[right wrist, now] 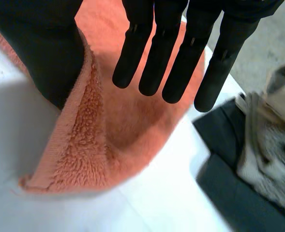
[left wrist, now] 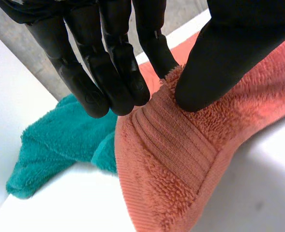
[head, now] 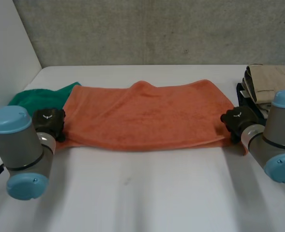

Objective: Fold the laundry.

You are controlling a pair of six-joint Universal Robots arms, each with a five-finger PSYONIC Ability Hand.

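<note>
The orange towel [head: 147, 113] lay stretched lengthwise across the middle of the white table [head: 147, 193], and there was a hand at each end. The left hand [head: 48, 123] sat at the towel's left near corner. In its wrist view the thumb [left wrist: 219, 63] bore down on the pile and one finger [left wrist: 157, 48] pressed from the other side, a ridge of cloth nipped between them, the other fingers straight. The right hand [head: 236, 120] was at the right near corner, fingers [right wrist: 147, 58] straight and spread above the cloth, the lifted edge resting against its thumb [right wrist: 45, 48], nothing clamped. A green towel [head: 38, 99] lay crumpled just behind the left end. Folded clothes [head: 268, 82] were stacked beside the right end.
</note>
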